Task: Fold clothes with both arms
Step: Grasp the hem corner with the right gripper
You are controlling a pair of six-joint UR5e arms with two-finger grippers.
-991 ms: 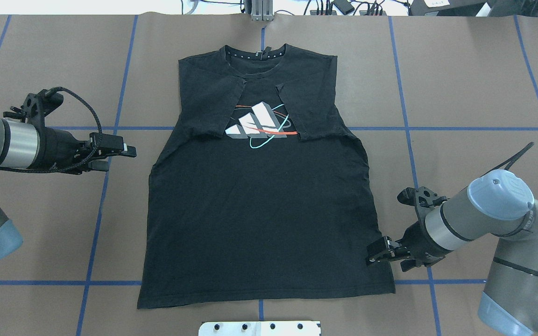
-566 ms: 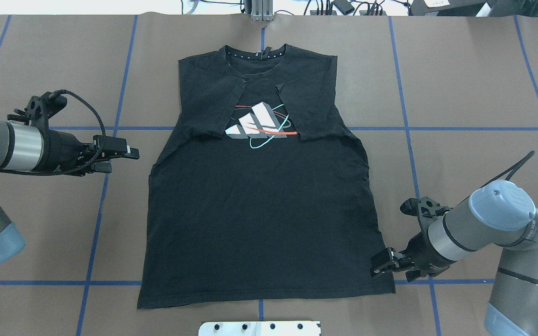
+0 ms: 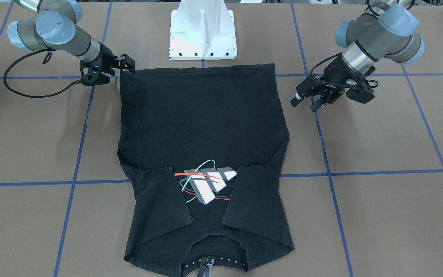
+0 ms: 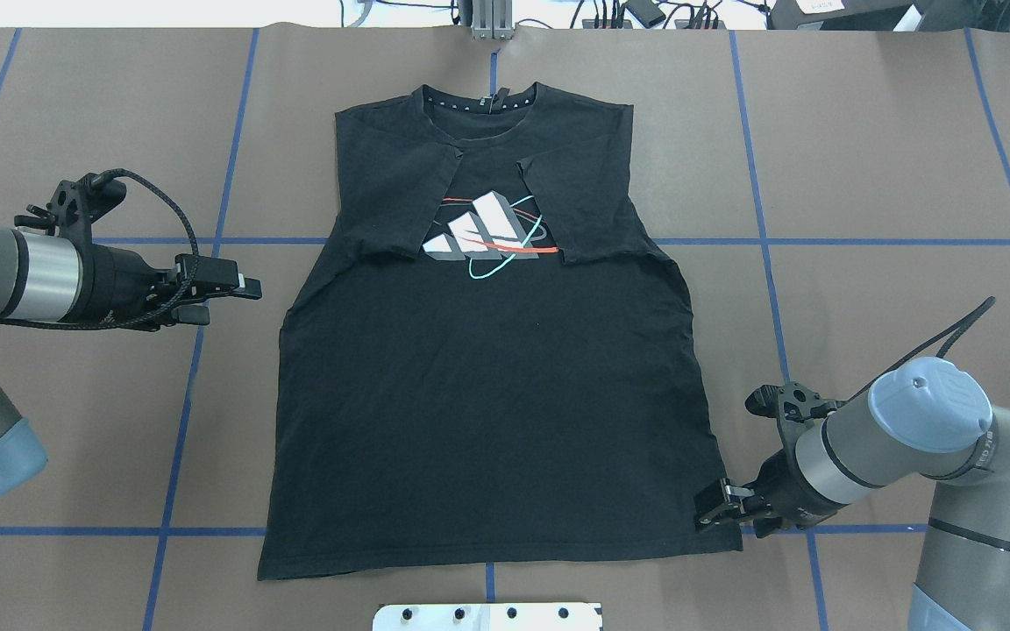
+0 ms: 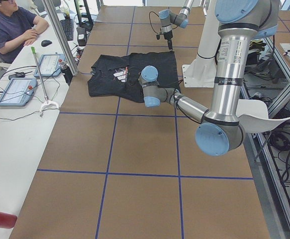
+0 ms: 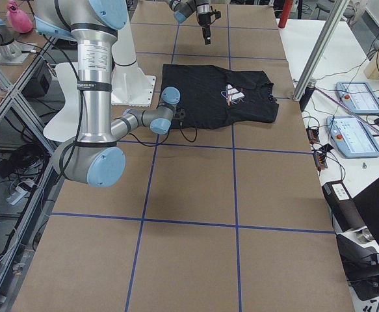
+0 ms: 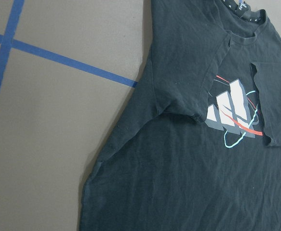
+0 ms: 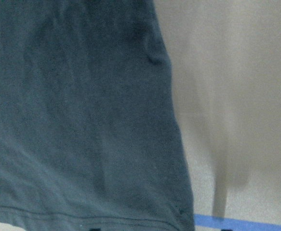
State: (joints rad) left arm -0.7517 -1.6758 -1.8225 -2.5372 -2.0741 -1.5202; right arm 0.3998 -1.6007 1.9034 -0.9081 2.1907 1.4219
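Black T-shirt (image 4: 487, 394) lies flat in the middle of the brown table (image 4: 864, 158), logo (image 4: 487, 232) up and sleeves folded inward. The right gripper (image 4: 703, 515), fingers parted and empty, sits at the hem corner nearest the robot. The left gripper (image 3: 302, 104), also parted and empty, hovers just off the opposite side edge. A white pedestal base (image 3: 203, 34) stands just beyond the hem. A person (image 5: 10, 27) sits at a side desk.
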